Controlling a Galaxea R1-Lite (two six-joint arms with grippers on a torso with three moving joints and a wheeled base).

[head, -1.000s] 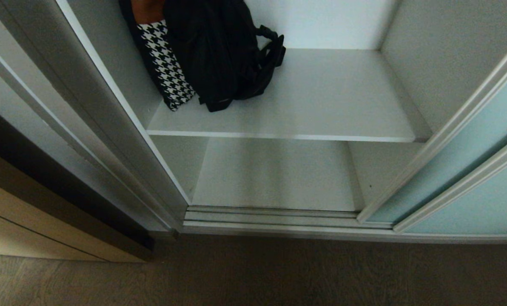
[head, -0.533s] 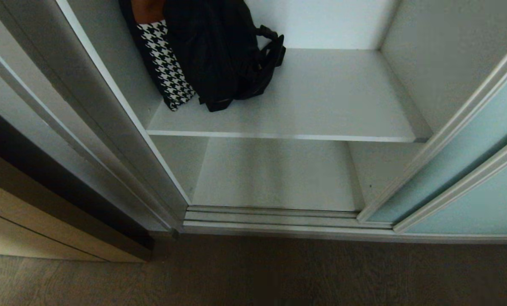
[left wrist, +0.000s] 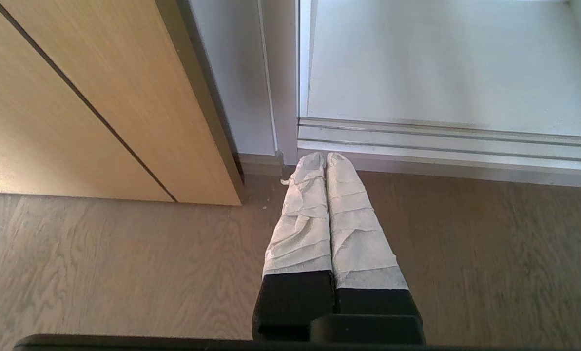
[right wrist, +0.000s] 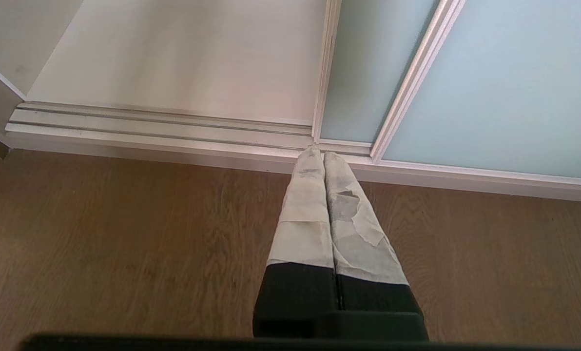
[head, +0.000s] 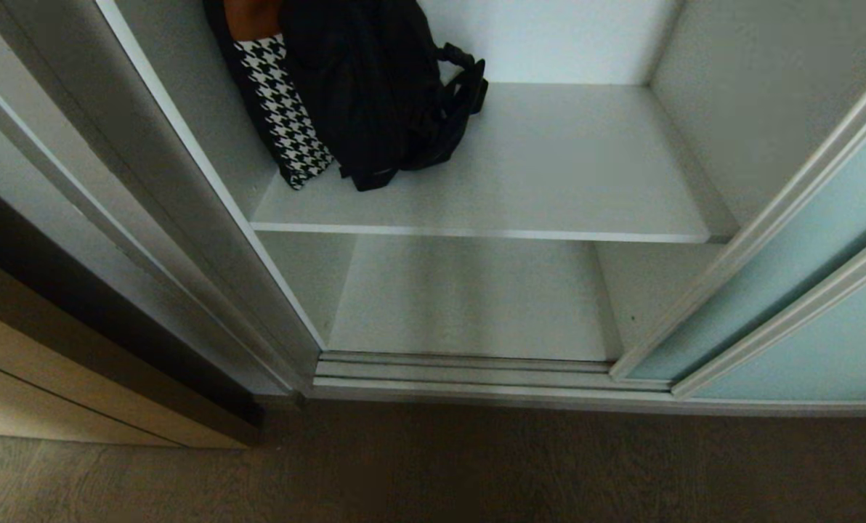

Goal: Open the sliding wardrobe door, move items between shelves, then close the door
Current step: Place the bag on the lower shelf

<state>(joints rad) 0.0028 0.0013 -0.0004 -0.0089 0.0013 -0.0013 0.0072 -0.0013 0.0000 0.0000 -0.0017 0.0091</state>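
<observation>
Left hand [left wrist: 325, 161] above floor, well below houndstooth piece [head: 284, 109].

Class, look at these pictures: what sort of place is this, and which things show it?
Probably a bedroom or dressing area at home: a built-in wardrobe with a sliding wardrobe door, shelves holding bags, and wood flooring.

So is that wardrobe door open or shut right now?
Open. The glass door is slid to the right, leaving both shelves and the black bag in plain view.
</observation>
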